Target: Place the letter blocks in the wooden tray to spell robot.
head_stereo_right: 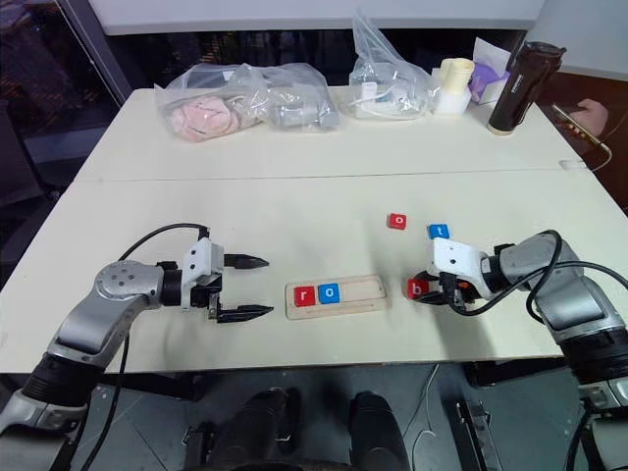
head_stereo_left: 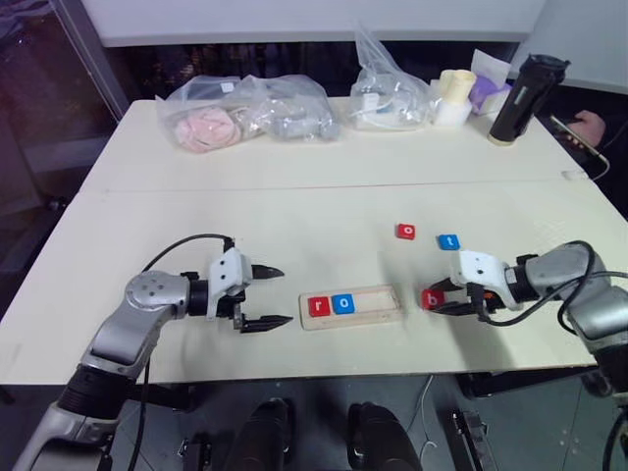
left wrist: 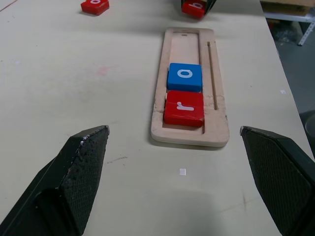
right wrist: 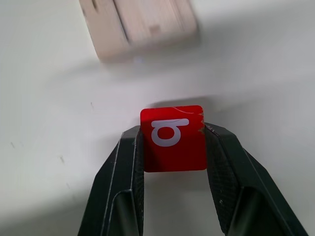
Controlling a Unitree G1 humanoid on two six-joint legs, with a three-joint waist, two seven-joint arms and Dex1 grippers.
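5 letter blocks in all: red r (head_stereo_left: 318, 305) & blue o (head_stereo_left: 342, 303) sit side by side at the left end of the wooden tray (head_stereo_left: 383, 312); rest of the groove is bare, room for about 2 more. Red b (right wrist: 173, 138) is pinched in the right claw (right wrist: 173, 147), closed on its two sides, just right of the tray's end. Red o (head_stereo_left: 405, 232) & blue t (head_stereo_left: 448, 241) lie loose on the table (head_stereo_left: 294, 206) beyond the tray, near each other, not touching. Left claw (head_stereo_left: 265, 295) hangs wide open just left of the tray, holding nothing. Tray is near the table's front edge. Far edge is crowded: 2 plastic bags (head_stereo_left: 245, 113), (head_stereo_left: 388, 93), a dark bottle (head_stereo_left: 517, 98). Right wrist view shows the b's letter up close; left wrist view shows a thin slot along the tray.
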